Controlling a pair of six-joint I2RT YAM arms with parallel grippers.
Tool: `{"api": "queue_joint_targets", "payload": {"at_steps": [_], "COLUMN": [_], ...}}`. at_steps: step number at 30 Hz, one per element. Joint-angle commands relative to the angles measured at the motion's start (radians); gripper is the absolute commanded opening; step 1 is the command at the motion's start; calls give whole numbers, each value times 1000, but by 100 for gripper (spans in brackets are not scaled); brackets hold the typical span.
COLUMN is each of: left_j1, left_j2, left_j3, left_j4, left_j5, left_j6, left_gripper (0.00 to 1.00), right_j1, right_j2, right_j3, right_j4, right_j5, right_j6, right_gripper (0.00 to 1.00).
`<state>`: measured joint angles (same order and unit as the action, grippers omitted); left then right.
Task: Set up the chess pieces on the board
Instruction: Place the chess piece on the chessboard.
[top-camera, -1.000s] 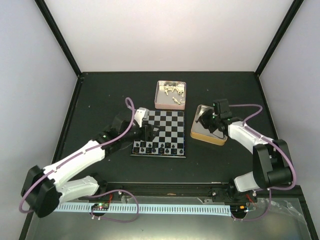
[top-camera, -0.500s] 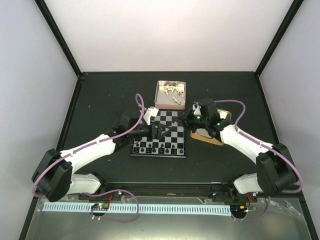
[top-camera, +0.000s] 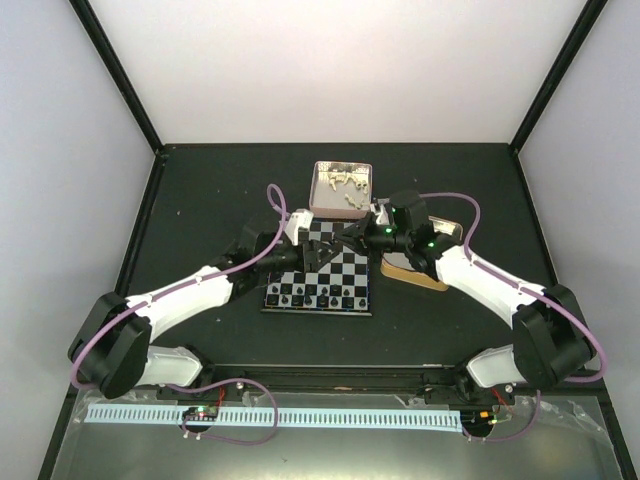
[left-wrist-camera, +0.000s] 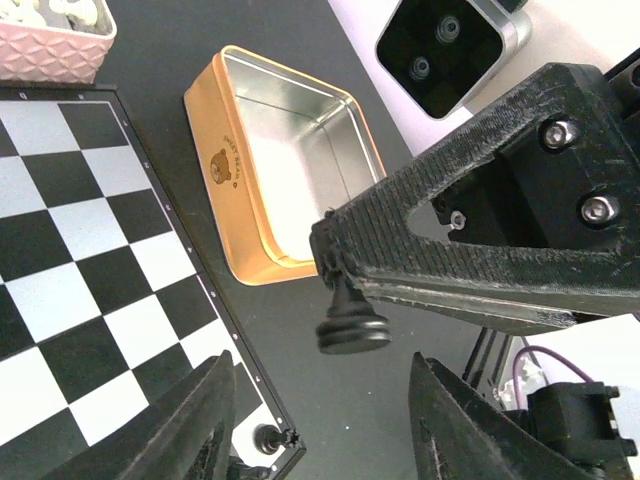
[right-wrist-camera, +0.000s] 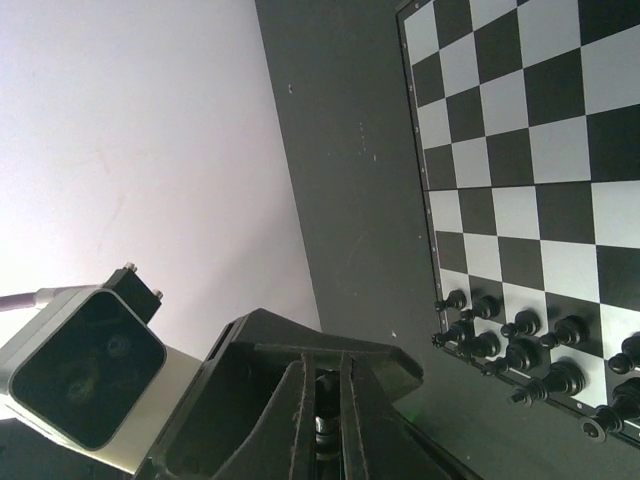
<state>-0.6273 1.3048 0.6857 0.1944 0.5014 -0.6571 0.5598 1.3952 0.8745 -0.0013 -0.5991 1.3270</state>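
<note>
The board (top-camera: 322, 262) lies at the table's middle, with black pieces (top-camera: 315, 296) standing along its near rows. My right gripper (top-camera: 352, 236) hovers over the board's far right part, shut on a black piece (left-wrist-camera: 352, 322) that hangs base-down from its fingertips. The right wrist view shows that piece (right-wrist-camera: 325, 415) pinched in the gripper (right-wrist-camera: 322, 400). My left gripper (top-camera: 318, 255) is open and empty, facing the right one over the board. In the left wrist view its fingers (left-wrist-camera: 195, 420) sit just below the held piece. Cream-white pieces (top-camera: 345, 183) lie in a pink tin.
The pink tin (top-camera: 318, 200) stands just beyond the board. An orange tin (top-camera: 415, 270) with a bear print stands right of the board; its inside (left-wrist-camera: 290, 170) looks bare. Dark frame posts rise at the table's back corners.
My right gripper left the orange tin and swung left over the board with the black piece. My left gripper moved right and farther across the board to meet it.
</note>
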Motion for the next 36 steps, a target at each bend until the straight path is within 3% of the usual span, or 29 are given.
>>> {"api": "queue_joint_targets", "payload": {"at_steps": [1,5,13,19,22,25,27,36], "left_j1": [8,9,8,8,9,8,6,-3], "left_j2": [-12,-6,-18,-18,-60,-86,-112,-211], "left_j3": [19,20,19,24,21,16,8,-36], "left_j4": [43,55,66,50,41,29,32,102], "left_j5": [-2,22,19,17,20,38,54,119], "left_j6": [39,46,81,109,131,173,198,329], "left_gripper": [46,36,32,10,2,2,2,2], "right_j1": [6,12,26,28,27,26,25,25], "right_j2": [-3,3,18,15,14,24,26,-66], "right_j3": [36,41,34,38,49,93,108,151], "right_j4": [-32,-34,-43,-59,-84,-156,-189,-297], "right_j5": [-41,-48,-57,-61,-62,-77,-118,-250], "right_j6": [-33,-42,-60,-92,-158,-307,-409,-650], "right_gripper": [1,1,1,2,10,27,32,30]}}
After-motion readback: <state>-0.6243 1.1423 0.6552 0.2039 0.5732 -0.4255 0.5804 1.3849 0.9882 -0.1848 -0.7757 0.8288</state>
